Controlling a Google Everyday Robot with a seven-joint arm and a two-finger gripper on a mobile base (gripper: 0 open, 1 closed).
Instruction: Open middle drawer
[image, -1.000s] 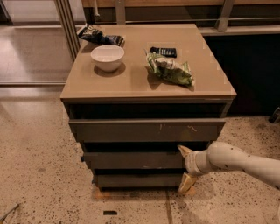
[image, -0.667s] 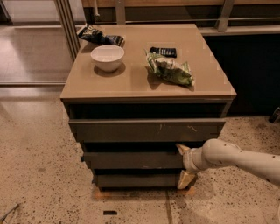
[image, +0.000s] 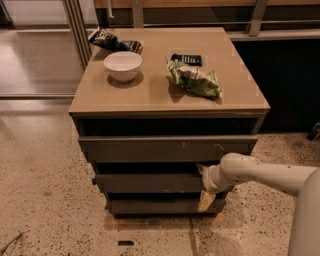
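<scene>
The cabinet has three dark grey-brown drawer fronts. The middle drawer (image: 147, 182) is the narrow front between the wide scuffed top front (image: 165, 148) and the short bottom front (image: 155, 205). My gripper (image: 203, 184) is at the right end of the middle drawer, reaching in from the right on a cream arm. It is open, with one fingertip (image: 201, 168) in the gap above the middle front and the other hanging in front of the bottom drawer. It holds nothing.
On the cabinet top (image: 150, 95) stand a white bowl (image: 123, 65), a green chip bag (image: 194, 80), a black packet (image: 186, 59) and a dark bag (image: 115, 42). A metal post (image: 79, 30) stands at the left. Speckled floor lies around the cabinet.
My arm has moved a little left, bringing the gripper closer against the right end of the middle drawer. The drawers have not moved.
</scene>
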